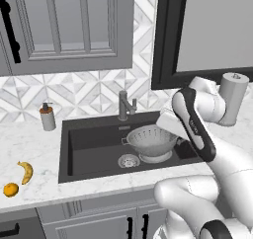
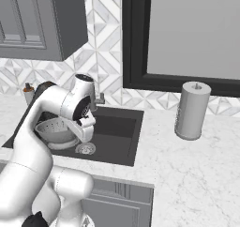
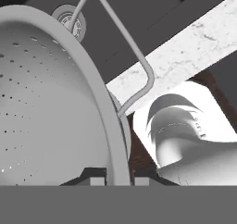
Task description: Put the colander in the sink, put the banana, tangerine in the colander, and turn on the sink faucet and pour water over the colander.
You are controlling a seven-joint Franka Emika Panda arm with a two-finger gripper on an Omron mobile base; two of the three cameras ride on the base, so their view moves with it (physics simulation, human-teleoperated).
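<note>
Between my fingertips (image 3: 98, 174) sits the colander (image 1: 151, 140) rim, my jaws clamped shut on it. Its bowl rests in the sink (image 1: 89, 149) beside the drain (image 1: 128, 160); banana (image 1: 25, 172) and tangerine (image 1: 10, 189) lie well left on the counter (image 1: 34, 144).

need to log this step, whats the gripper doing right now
gripper: closed on the rim of the colander, which sits in the sink.
</note>
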